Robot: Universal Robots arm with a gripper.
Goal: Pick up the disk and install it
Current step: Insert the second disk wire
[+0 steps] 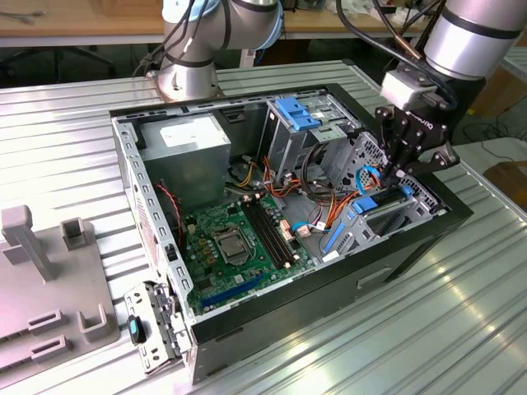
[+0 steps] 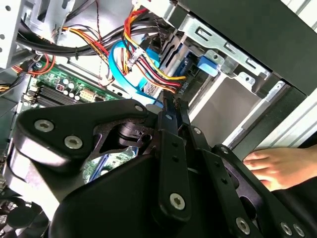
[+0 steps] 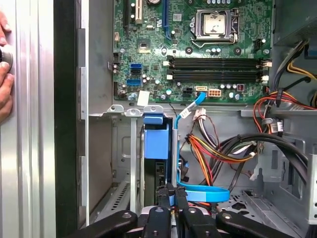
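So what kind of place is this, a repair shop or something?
More likely a robotics lab or test workshop. An open computer case lies on a ribbed metal table, a robot arm's gripper reaches into its drive bay at the disk, and wooden workbenches stand behind.

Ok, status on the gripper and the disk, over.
Gripper shut on the disk, low in the case's drive bay. Blue cable and wire bundle close beside. Hand near the case.

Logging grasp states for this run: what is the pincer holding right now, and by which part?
The pincer is shut on the disk, pinching the thin edge of its end nearest the arm; the disk sits in the case's drive bay.
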